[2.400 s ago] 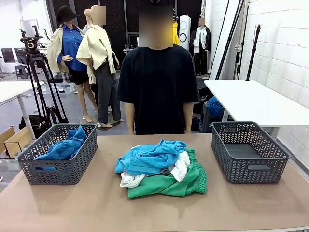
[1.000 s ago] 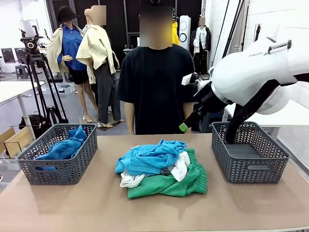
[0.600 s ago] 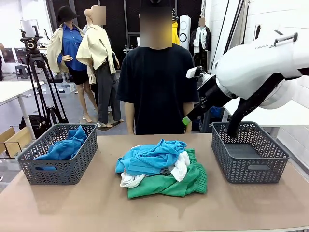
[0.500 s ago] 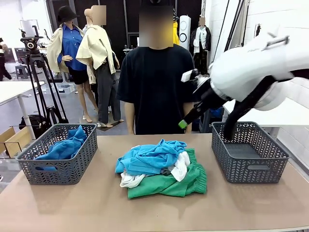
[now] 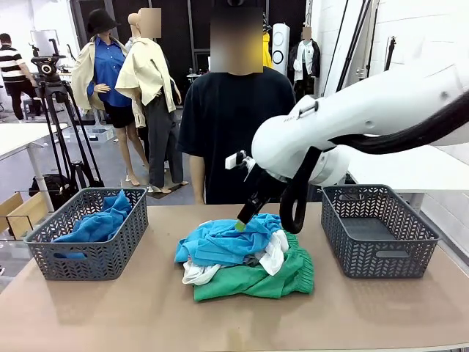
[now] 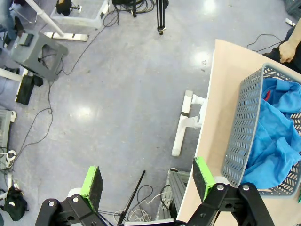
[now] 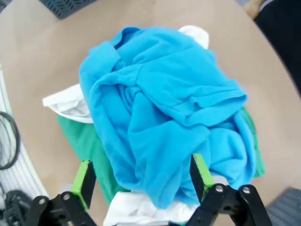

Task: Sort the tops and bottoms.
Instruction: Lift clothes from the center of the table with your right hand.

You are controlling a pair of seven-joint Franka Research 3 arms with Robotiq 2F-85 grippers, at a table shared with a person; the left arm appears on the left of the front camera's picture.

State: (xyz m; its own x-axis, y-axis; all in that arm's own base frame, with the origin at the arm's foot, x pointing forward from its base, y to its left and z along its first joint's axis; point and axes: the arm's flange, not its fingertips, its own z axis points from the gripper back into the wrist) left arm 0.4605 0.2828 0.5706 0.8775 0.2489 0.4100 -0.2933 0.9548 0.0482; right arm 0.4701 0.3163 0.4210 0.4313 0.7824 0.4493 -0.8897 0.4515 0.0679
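Observation:
A pile lies mid-table: a bright blue top (image 5: 227, 242) above a white top (image 5: 272, 253) and green bottoms (image 5: 256, 279). My right gripper (image 5: 240, 224) hangs just over the blue top's far edge. In the right wrist view that gripper (image 7: 142, 176) is open, with the blue top (image 7: 164, 113) between and beyond its fingers; the white top (image 7: 66, 106) and green bottoms (image 7: 87, 141) peek out beneath. Another blue top (image 5: 99, 224) fills the left basket (image 5: 88, 257). My left gripper (image 6: 148, 181) is open over the floor, beside that basket (image 6: 244, 122) and its blue top (image 6: 277, 136).
An empty grey basket (image 5: 377, 227) stands at the table's right end. A person (image 5: 238, 132) in a dark shirt stands at the far side behind the pile. Bare tabletop (image 5: 146, 308) runs along the near edge.
My right arm has swung from above the right basket leftwards and down, bringing its open gripper over the blue top on the pile. The clothes have not moved.

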